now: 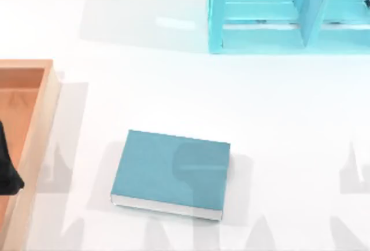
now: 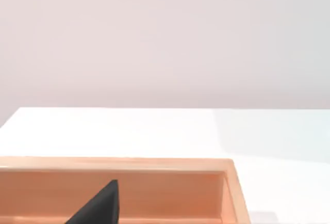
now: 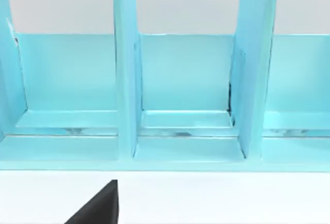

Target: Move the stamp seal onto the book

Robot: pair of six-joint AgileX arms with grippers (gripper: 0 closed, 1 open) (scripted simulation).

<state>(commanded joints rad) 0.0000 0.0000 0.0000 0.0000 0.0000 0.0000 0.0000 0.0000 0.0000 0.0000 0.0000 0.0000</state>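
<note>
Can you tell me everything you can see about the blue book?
The book is thick and rectangular, with a plain teal-blue cover and white page edges along its near side. It lies flat and closed on the white table, turned slightly askew, near the middle and toward the front. A grey shadow falls across its cover. Nothing rests on it, and no gripper touches it.

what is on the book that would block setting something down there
Nothing visible does: the book has a bare cover, with open table around it. The tray stands apart at the left, the shelf at the far right.
</note>
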